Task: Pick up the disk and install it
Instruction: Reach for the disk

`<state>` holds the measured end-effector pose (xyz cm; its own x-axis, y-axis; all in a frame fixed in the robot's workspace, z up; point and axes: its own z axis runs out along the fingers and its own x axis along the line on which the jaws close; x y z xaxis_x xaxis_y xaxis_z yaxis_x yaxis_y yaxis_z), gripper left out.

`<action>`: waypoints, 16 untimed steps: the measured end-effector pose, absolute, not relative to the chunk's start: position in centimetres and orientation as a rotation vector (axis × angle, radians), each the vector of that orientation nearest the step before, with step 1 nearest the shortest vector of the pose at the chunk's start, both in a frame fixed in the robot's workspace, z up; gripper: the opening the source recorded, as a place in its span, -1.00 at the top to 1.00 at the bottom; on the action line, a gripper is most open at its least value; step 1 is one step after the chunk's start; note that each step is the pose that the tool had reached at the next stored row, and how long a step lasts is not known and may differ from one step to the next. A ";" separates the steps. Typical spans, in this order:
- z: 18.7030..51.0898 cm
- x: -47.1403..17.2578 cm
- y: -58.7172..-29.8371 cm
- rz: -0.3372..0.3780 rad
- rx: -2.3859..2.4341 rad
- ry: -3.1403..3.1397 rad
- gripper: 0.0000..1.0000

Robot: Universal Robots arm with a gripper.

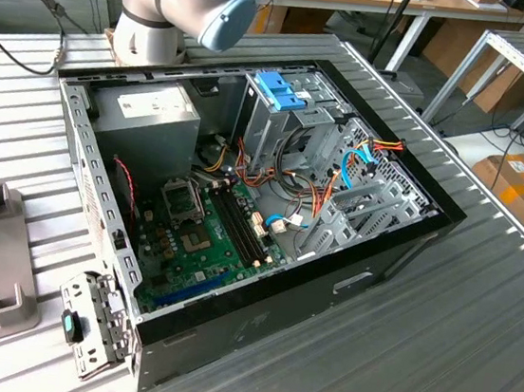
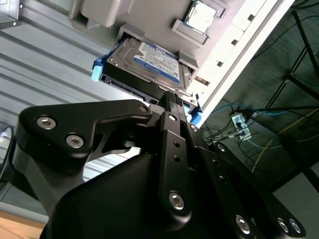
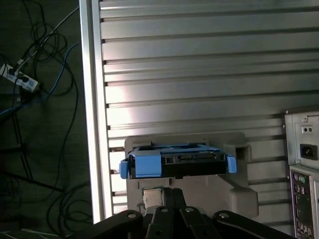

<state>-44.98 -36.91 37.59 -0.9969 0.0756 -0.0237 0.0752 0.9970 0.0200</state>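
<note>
The disk [image 3: 192, 160] is a flat dark drive with bright blue side rails [image 3: 147, 164]. It lies in a grey holder [image 3: 209, 191] on the slatted table, near the table's edge. In the second wrist view the disk [image 2: 149, 57] shows its silver top and blue label. My gripper [image 3: 172, 193] hangs over the holder, its black fingers drawn together to a point with nothing between them. In the second wrist view the gripper [image 2: 172, 97] lines up with the disk's near edge, apart from it.
A processor chip [image 2: 200, 15] sits in the same holder beside the disk. The open computer case [image 1: 244, 184] lies on the table, a blue bracket [image 1: 280, 90] topping its metal cage. Its rear panel [image 3: 304, 174] is close to the holder. Cables and a power strip [image 3: 20, 79] lie on the floor past the table edge [image 3: 92, 99].
</note>
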 end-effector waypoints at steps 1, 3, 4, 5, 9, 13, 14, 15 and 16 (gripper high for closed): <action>37.4 -45.3 -36.7 0.026 0.118 3.116 0.79; 37.1 -45.4 -36.3 0.023 0.118 3.121 0.79; 37.0 -45.4 -36.2 0.022 0.118 3.123 0.79; 37.0 -45.4 -36.1 0.022 0.118 3.125 0.79; 36.7 -45.4 -35.9 0.020 0.118 3.132 0.79; 36.7 -45.4 -35.9 0.020 0.118 3.132 0.79; 36.7 -45.4 -35.9 0.020 0.118 3.132 0.79; 36.7 -45.4 -35.9 0.020 0.118 3.132 0.79; 36.7 -45.4 -35.9 0.020 0.118 3.132 0.79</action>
<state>-45.42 -35.88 36.67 -0.9971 0.0755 -0.0067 0.0754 0.9971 0.0130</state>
